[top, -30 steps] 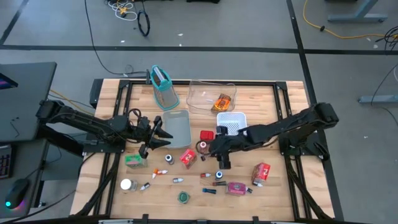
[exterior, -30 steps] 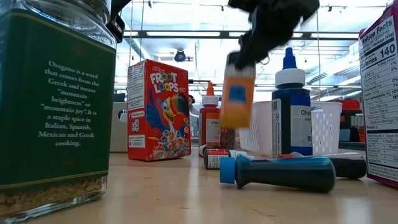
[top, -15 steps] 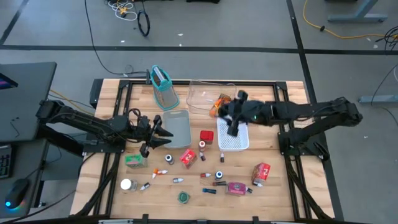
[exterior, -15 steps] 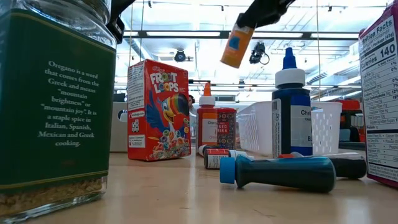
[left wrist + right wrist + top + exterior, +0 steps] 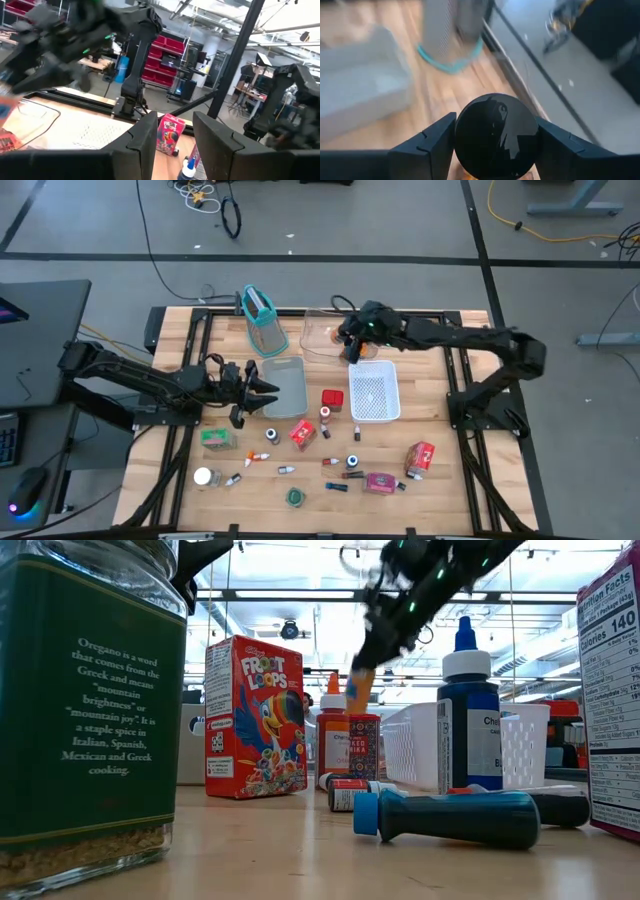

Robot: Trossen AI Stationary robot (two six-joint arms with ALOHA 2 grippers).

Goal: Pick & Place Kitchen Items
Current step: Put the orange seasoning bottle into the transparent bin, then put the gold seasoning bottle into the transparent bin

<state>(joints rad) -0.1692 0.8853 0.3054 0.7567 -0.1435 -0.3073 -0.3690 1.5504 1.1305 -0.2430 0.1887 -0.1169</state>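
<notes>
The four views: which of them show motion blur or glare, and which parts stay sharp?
Low view: the right gripper and its orange bottle are smeared, the oregano jar and cereal box sharp, ceiling lights glaring. Left wrist view: the other arm is blurred, the near fingers clear. Right wrist view: table blurred, the black cap glossy. High view: evenly lit.

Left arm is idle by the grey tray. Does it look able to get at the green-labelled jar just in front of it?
Probably yes. The left gripper hangs over the grey tray holding nothing, and the green-labelled jar stands close by with bare table between them.
</notes>
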